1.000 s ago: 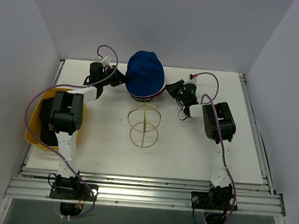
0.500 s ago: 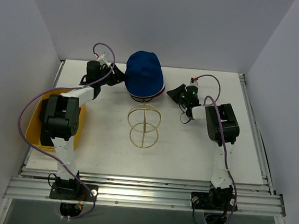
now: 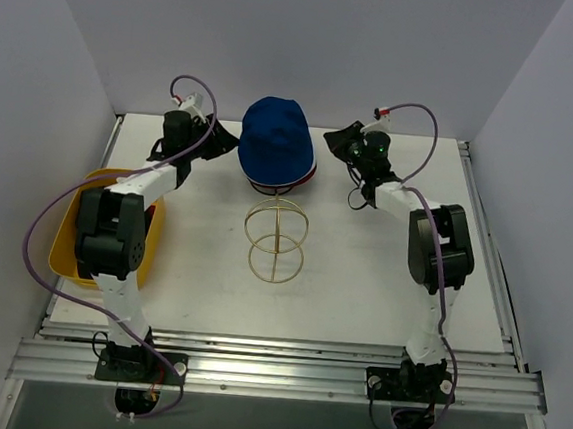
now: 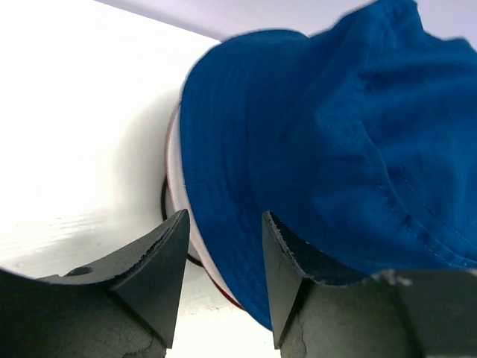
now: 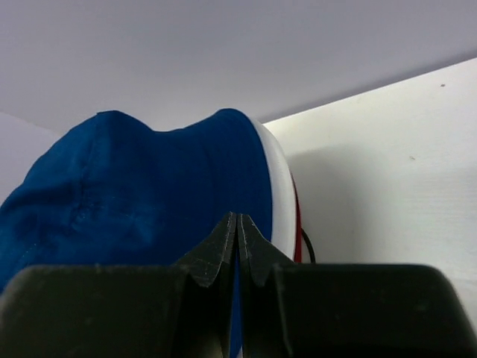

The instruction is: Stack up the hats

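The blue hat point(image 3: 278, 144) tops the pile at the middle of the far edge. Stacking looks all but done, so the next move likely calls for squaring it up, or drawing clear without snagging fabric. The left gripper point(image 3: 222, 144) sits beside it, fingers parted and empty; the right gripper point(image 3: 331, 140) is pinched closed on nothing. The wrist views plainly show a white hat point(image 4: 176, 179) and a red edge point(image 5: 297, 224) underneath — the overhead view barely does.

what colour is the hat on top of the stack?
Blue. The hat shows best in the left wrist view.
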Action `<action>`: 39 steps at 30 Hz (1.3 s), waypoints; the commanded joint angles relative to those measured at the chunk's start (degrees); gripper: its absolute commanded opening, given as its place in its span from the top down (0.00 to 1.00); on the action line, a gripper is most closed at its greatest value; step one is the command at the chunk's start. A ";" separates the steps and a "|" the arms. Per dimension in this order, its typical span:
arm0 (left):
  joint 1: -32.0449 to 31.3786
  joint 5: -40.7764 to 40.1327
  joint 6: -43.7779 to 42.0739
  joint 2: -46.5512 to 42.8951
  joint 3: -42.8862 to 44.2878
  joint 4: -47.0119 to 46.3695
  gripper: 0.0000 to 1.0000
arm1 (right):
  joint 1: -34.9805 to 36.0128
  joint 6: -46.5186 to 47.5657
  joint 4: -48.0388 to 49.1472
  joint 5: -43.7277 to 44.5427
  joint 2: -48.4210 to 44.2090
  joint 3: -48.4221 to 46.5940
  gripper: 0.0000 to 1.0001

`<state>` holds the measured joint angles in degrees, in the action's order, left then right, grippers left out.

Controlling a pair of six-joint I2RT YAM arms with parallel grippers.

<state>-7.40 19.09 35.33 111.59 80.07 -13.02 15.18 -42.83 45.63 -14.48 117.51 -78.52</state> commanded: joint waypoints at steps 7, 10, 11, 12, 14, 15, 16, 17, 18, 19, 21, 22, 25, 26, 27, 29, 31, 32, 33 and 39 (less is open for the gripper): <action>-2.53 -2.12 -0.79 2.05 0.70 -0.26 0.51 | 4.51 1.17 1.39 -0.11 6.23 -3.66 1.00; -2.27 -6.07 -0.79 0.39 -0.27 1.66 0.51 | 4.86 0.99 2.01 0.07 7.55 -3.66 1.00; -2.18 -8.35 -0.70 -0.40 -0.70 2.20 0.51 | 4.77 0.99 2.01 0.07 8.08 -3.83 1.00; -2.01 -9.24 -0.70 -1.98 -1.32 2.12 0.51 | 4.86 1.08 2.01 -0.02 8.26 -4.01 1.00; -2.09 -11.87 -1.14 -4.00 -2.55 1.77 0.51 | 4.86 1.34 1.05 0.15 8.78 -4.88 1.00; -2.09 -13.89 -1.32 -6.01 -3.51 1.94 0.50 | 4.77 1.52 0.87 0.15 8.96 -5.06 1.00; -2.09 -14.17 -1.67 -6.82 -3.96 1.68 0.51 | 4.77 1.52 0.78 -0.02 9.05 -5.24 1.00; -2.09 -14.08 -1.84 -8.22 -4.31 1.42 0.50 | 4.77 1.52 0.87 0.07 8.87 -5.24 1.00; -2.18 -13.39 -2.19 -8.75 -4.83 1.33 0.50 | 4.68 1.61 0.87 0.07 8.87 -5.24 1.00; -2.36 -13.03 -2.28 -9.28 -5.01 1.41 0.50 | 4.77 1.69 0.95 0.15 8.79 -5.06 1.00; -2.62 -12.50 -2.98 -10.68 -6.15 0.89 0.50 | 4.77 1.70 0.87 0.07 8.52 -4.98 1.00; -3.14 -12.07 -3.25 -10.87 -6.33 0.80 0.50 | 4.68 1.70 0.69 0.07 8.43 -4.98 1.00; -3.85 -9.09 -4.22 -10.78 -6.51 0.71 0.51 | 4.60 1.52 0.43 0.24 7.12 -3.84 1.00; -3.94 -8.90 -4.31 -10.78 -6.60 1.06 0.50 | 4.42 1.35 0.25 0.42 6.68 -2.79 1.00; -4.03 -8.98 -4.65 -11.13 -6.77 1.76 0.50 | 4.25 1.26 0.17 0.50 6.24 -2.08 1.00; -4.12 -10.73 -5.01 -12.96 -8.09 2.46 0.51 | 2.93 0.38 0.60 0.59 4.23 0.02 1.00; -4.12 -12.67 -5.71 -14.81 -8.62 5.27 0.50 | 1.96 -0.24 1.74 -0.20 1.60 3.89 1.00; -4.12 -14.85 -6.15 -17.09 -8.79 6.50 0.50 | 0.91 0.02 1.22 -0.28 0.53 5.03 1.00; -4.12 -16.00 -6.85 -18.33 -8.79 9.38 0.50 | 0.47 0.29 0.00 -0.20 -0.52 6.61 1.00; -4.55 -30.58 -9.58 -29.75 -9.93 25.46 0.47 | -1.38 2.13 -4.84 2.26 -12.56 15.84 0.98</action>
<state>-11.68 -0.97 28.18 90.26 70.15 3.95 14.24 -42.13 40.71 -13.76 113.80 -64.64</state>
